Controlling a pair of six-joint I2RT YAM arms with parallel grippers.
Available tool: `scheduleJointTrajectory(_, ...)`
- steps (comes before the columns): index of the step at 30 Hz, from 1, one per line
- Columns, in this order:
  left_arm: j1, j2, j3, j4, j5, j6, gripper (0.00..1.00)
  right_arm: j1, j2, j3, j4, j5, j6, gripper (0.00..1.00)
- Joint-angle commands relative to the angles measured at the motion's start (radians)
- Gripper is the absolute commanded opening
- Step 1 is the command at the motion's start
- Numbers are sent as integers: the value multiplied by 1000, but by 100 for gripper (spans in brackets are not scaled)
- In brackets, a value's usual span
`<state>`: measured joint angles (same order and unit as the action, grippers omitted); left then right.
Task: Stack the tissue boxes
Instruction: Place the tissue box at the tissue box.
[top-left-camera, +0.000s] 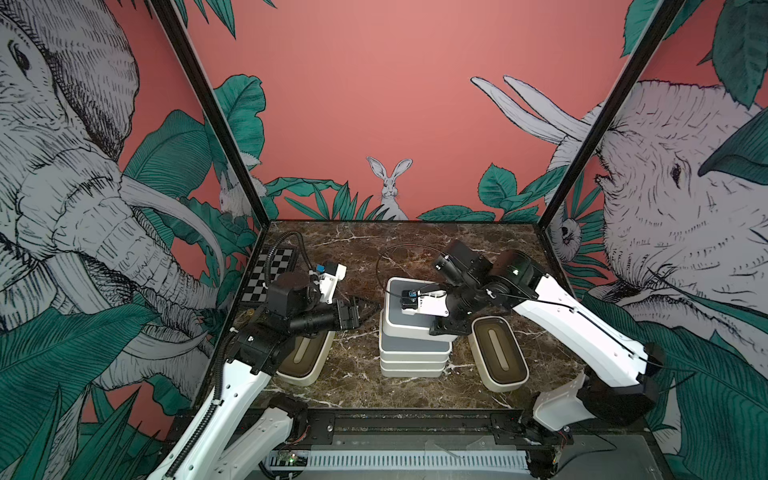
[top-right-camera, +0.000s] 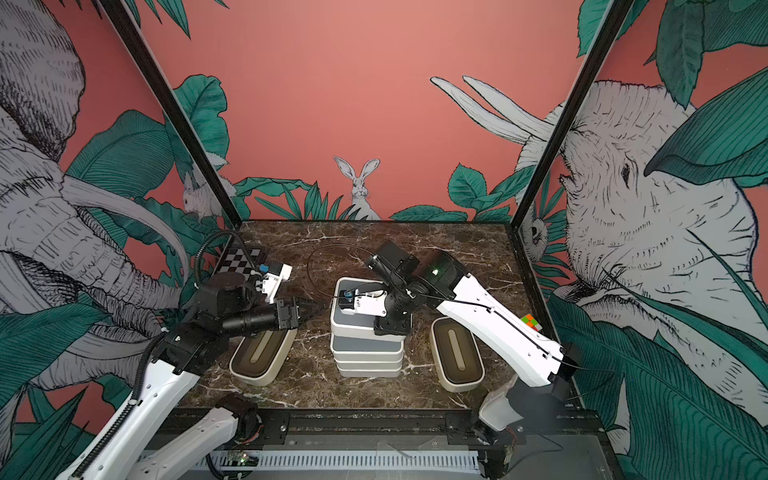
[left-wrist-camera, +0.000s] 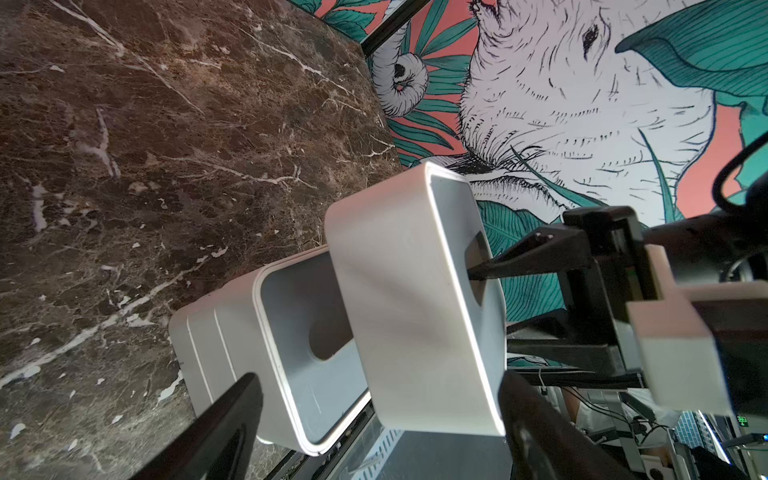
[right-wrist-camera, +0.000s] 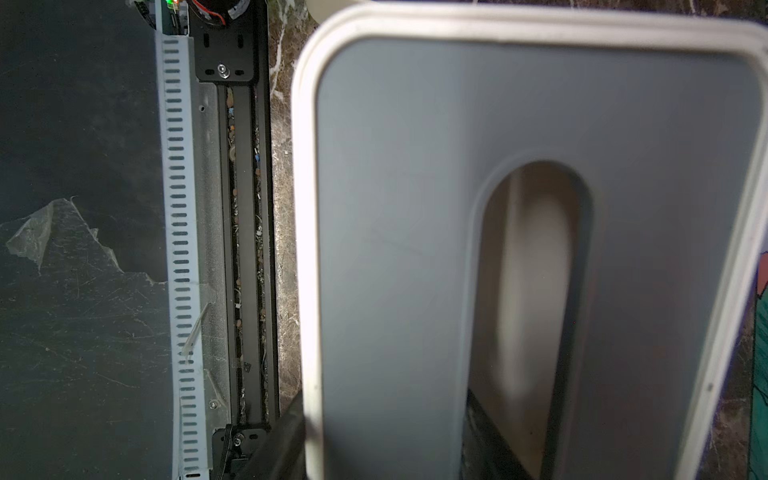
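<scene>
A grey-lidded tissue box (top-left-camera: 398, 305) is over a stack of white boxes (top-left-camera: 413, 357) at the centre of the marble table (top-left-camera: 353, 257), set askew to them. The right gripper (top-left-camera: 441, 325) is clamped on it: one finger (left-wrist-camera: 498, 266) is through the lid's slot, the other outside the wall. The left gripper (top-left-camera: 368, 309), fingers spread wide, points at the box's side, just short of touching.

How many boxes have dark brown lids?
2. One dark-lidded box lies left of the middle stack, partly under the left arm; the other lies right of it. Both sit on the table. The arms may hide others.
</scene>
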<state>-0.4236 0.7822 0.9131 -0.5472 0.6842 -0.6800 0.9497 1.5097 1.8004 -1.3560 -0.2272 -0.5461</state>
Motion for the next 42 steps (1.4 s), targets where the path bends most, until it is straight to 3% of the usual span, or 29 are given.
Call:
scheduleJointTrajectory(1,6,-15,-12,28,32,-13,89,16,11,1,12,2,-3,36)
scheduleJointTrajectory(42,6,-16,-45,4,-2,21,86,82,81,7,-28,60,77,37)
